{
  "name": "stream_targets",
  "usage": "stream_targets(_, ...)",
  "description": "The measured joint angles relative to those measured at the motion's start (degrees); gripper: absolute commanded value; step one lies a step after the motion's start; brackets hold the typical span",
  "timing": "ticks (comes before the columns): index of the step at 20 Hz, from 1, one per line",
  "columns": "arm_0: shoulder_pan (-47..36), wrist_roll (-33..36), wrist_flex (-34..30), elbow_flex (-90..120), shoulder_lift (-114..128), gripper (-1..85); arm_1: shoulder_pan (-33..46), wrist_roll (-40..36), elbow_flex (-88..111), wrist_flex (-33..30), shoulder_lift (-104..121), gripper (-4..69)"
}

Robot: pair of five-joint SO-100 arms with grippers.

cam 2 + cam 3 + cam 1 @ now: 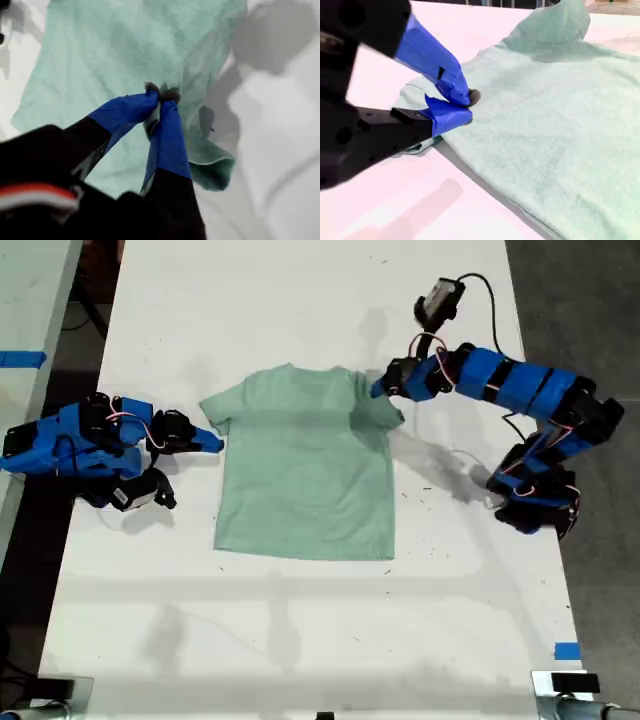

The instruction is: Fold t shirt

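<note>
Pale mint-green cloth t shirt (305, 475) with short sleeves and a round neck lies front-up in the middle of the long white table (300, 640), neck toward the far end in the exterior view, hem toward the near end. Its body is spread flat. The sleeve on the exterior view's right is lifted off the table, bunched up and pulled slightly inward over the shoulder; the sleeve on the exterior view's left lies low at the table surface.

My first gripper (161, 102), blue-tipped on a black body, has its jaws pressed together with a fold of the raised sleeve pinched between them, the cloth hanging down in a curl beside the fingers. In the exterior view that is the blue arm (520, 390) reaching in from the right, elbow raised, base standing near the table's right edge.

My second gripper (457, 107) sits at the other sleeve, its blue fingertips (451, 85) nearly meeting at the sleeve's edge; whether cloth is actually caught between them I cannot tell. Its arm (80, 440) lies low along the table at the exterior view's left.

A strip of blue tape (566, 651) marks the table near the exterior view's lower right corner.
</note>
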Motion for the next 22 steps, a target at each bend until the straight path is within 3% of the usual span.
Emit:
stream_targets(5, 0.0, 0.0, 0.0, 0.0, -0.2, -0.2, -11.8, 0.0, -3.4, -8.1, -8.1, 3.5)
stream_targets(7, 0.0, 0.0, 0.0, 0.0, -0.2, -0.2, -15.2, 0.3, -6.1, -9.8, -12.1, 25.4)
stream_targets(9, 0.0, 0.0, 0.0, 0.0, -0.3, -0.2, -17.4, 0.1, -10.4, -8.3, -15.6, 28.9)
stream_targets(13, 0.0, 0.0, 0.0, 0.0, -0.3, -0.2, -16.2, -2.2, -22.0, 4.0, -15.6, 26.2)
stream_targets(18, 0.0, 0.0, 0.0, 0.0, -0.4, -0.2, -10.4, -4.7, -28.2, 24.1, -6.0, 18.1)
stream_targets(19, 0.0, 0.0, 0.0, 0.0, -0.4, -0.2, -8.6, -4.7, -24.4, 26.3, -0.9, 15.4)
stream_targets(21, 0.0, 0.0, 0.0, 0.0, -0.5, -0.2, -8.2, -2.7, -9.4, 25.2, 13.6, 1.5)
stream_targets(22, 0.0, 0.0, 0.0, 0.0, -0.5, -0.2, -9.2, -1.0, 1.0, 23.2, 22.9, 1.5)
